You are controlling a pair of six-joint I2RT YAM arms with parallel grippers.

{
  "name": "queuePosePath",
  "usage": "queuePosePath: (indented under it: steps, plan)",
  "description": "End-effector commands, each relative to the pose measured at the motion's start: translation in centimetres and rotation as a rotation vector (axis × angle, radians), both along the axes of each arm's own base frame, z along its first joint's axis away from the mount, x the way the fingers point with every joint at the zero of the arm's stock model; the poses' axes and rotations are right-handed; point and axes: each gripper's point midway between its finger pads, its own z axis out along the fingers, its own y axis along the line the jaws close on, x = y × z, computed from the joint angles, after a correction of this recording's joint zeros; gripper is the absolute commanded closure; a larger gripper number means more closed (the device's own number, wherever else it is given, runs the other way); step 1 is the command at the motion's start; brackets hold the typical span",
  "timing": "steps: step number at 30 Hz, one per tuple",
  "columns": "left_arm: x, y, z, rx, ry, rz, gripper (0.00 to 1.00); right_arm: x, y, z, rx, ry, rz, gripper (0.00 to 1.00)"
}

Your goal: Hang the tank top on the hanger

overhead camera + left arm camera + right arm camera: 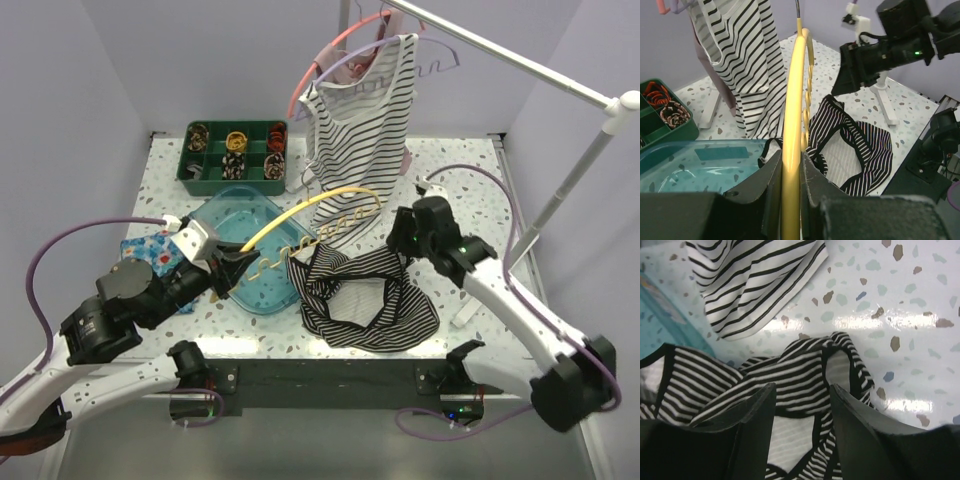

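Note:
The yellow hanger (300,207) arcs over the table's middle, its wavy arm reaching toward the tank top (370,300), a dark heap with thin white stripes at the front centre. My left gripper (228,268) is shut on the hanger's end. In the left wrist view the hanger (792,100) runs up between the left gripper's (791,170) jaws, with the tank top (865,150) beyond. My right gripper (405,235) hangs at the tank top's far right edge. In the right wrist view the right gripper (802,390) stands open well above the tank top (800,370), no cloth between its jaws.
A teal tray (240,215) lies under the hanger and left gripper. A green organiser (235,155) sits at the back left. A mostly white striped top (365,110) hangs from the rack (500,50) on a lilac hanger. A blue patterned cloth (150,255) lies left.

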Motion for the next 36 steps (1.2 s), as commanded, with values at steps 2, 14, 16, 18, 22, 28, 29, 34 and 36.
queuePosePath:
  steps: [2, 14, 16, 18, 22, 28, 29, 34, 36]
  plan:
    - [-0.5, -0.1, 0.3, -0.025, -0.003, -0.026, 1.00, -6.1, -1.7, -3.0, 0.101, 0.061, -0.043, 0.52]
    - [-1.2, -0.4, -0.4, 0.007, 0.024, -0.070, 1.00, -7.0, 0.9, -9.2, 0.267, 0.122, -0.023, 0.53]
    - [-1.4, -0.3, -0.5, 0.013, 0.031, -0.073, 1.00, -7.0, 1.3, -9.6, 0.285, 0.137, -0.022, 0.57]
    - [-1.6, -0.1, -0.9, 0.026, 0.040, -0.081, 1.00, -7.0, 1.1, -9.7, 0.283, 0.137, -0.036, 0.68]
    - [-2.9, -0.8, -2.9, 0.090, 0.081, -0.167, 1.00, -7.1, 0.6, -8.5, 0.283, 0.104, -0.053, 0.81]
    - [-4.4, -2.8, -5.4, 0.177, 0.127, -0.313, 1.00, -7.0, 0.0, -6.2, 0.260, 0.063, -0.048, 0.96]
    - [-4.4, -2.9, -5.6, 0.186, 0.130, -0.314, 1.00, -7.0, 0.0, -6.0, 0.261, 0.064, -0.047, 0.97]
    - [-3.8, -2.5, -6.0, 0.215, 0.117, -0.285, 1.00, -7.1, 0.2, -4.9, 0.274, 0.049, -0.030, 1.00]
    - [-3.3, -2.3, -6.3, 0.236, 0.117, -0.256, 1.00, -7.1, 0.3, -4.3, 0.285, 0.038, -0.025, 1.00]
